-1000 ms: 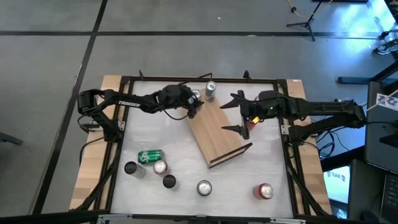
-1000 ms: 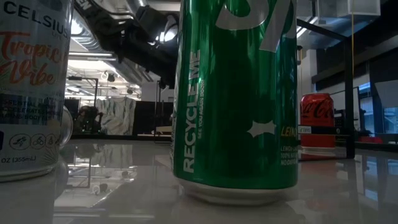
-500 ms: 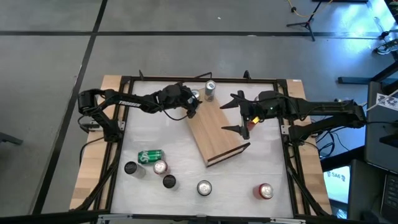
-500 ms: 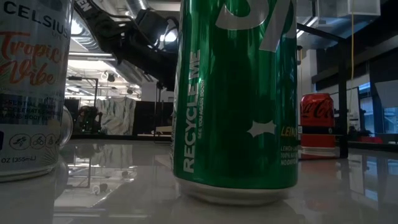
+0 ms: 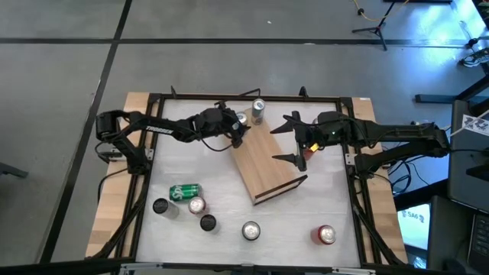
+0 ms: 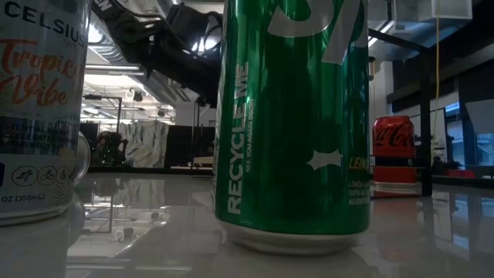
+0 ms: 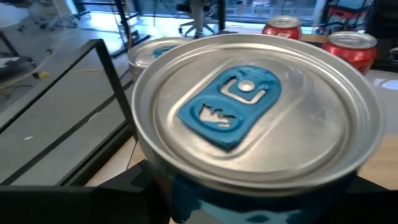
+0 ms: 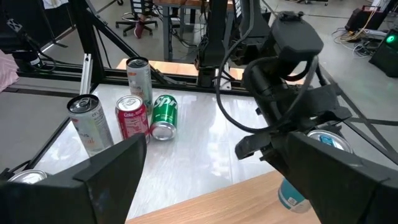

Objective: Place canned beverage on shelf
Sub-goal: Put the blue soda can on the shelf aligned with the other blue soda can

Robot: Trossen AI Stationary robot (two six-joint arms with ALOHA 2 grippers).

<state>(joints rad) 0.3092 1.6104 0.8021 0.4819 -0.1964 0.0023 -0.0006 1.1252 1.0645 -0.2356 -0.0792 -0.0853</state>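
Observation:
My left gripper (image 5: 238, 128) is shut on a can with a blue tab (image 7: 249, 124) at the far left corner of the shelf (image 5: 267, 164). The can also shows in the high view (image 5: 241, 119) and the right wrist view (image 8: 311, 165). The shelf is a light-wood board lying slantwise on the table, with its dark rim (image 5: 281, 189) at the near end. My right gripper (image 5: 292, 140) is open and empty over the shelf's right edge, its fingers pointing toward the table's left. My left gripper pinches the can's side wall just under the top rim (image 7: 186, 199) between its two fingers (image 7: 74, 205). The fingers come slanting down from the table's left. The can stands upright. Whether its bottom rests on the shelf or hangs just above it, I cannot tell.
A silver can (image 5: 258, 111) stands on the shelf's far end. Several cans stand near the table's near edge, among them a green one on its side (image 5: 185, 191) and a red one (image 5: 325, 234). A black frame (image 5: 145, 153) rings the table.
My left gripper, still shut on the can, has hardly moved. My right gripper has kept still and open.

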